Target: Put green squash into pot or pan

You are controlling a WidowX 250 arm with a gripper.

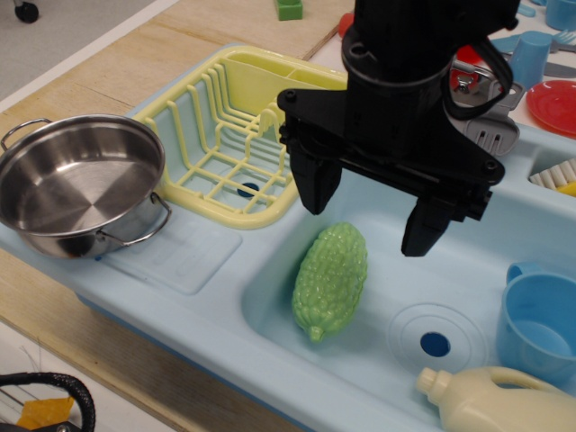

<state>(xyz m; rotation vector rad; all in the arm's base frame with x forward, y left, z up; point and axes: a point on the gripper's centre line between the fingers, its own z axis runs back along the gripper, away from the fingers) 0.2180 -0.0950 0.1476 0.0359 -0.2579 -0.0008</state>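
Pale blue sink basin [270, 297] holds the bumpy light-green plastic squash [330, 279] — black pincer [371, 211] hovers released above. Straddle its narrow width, then carry left to the shiny steel pot [76, 180].

Bright, even overhead light fills the frame. Glare streaks the inside of the steel pot [76, 184] at left. The black gripper [371, 216] at centre reads nearly featureless, casting soft shadow into the sink [270, 297]. Focus is slightly soft throughout.

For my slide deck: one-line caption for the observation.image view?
Open gripper above green squash in the sink; empty pot waits nearby.
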